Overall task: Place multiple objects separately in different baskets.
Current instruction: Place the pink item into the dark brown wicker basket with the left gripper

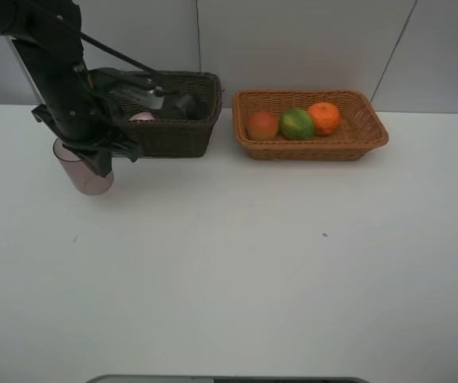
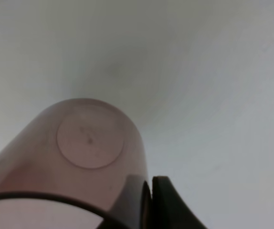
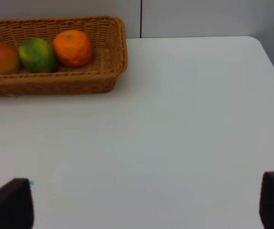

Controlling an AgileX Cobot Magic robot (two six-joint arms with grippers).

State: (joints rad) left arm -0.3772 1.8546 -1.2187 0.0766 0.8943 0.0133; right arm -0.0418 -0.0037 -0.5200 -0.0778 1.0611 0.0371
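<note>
My left gripper (image 1: 100, 159) (image 2: 146, 206) is shut on the rim wall of the translucent mauve cup (image 1: 85, 174) (image 2: 91, 152), one finger inside and one outside. The cup is upright just in front of the dark brown basket's left end; I cannot tell whether it touches the table. That basket holds a small rounded pink object and a dark bottle (image 1: 186, 105), both partly hidden by the arm. The orange-tan basket (image 1: 317, 148) (image 3: 56, 84) holds the orange (image 1: 323, 117) (image 3: 71, 47), green fruit (image 1: 297, 124) (image 3: 37, 55) and red-yellow fruit (image 1: 262, 125) (image 3: 1, 58). My right gripper (image 3: 142, 202) is open over bare table.
The white table (image 1: 237, 263) runs wide in front of both baskets. A grey wall stands close behind them. The left arm's dark links (image 1: 57, 72) lean over the dark basket's left end. The right arm is outside the high view.
</note>
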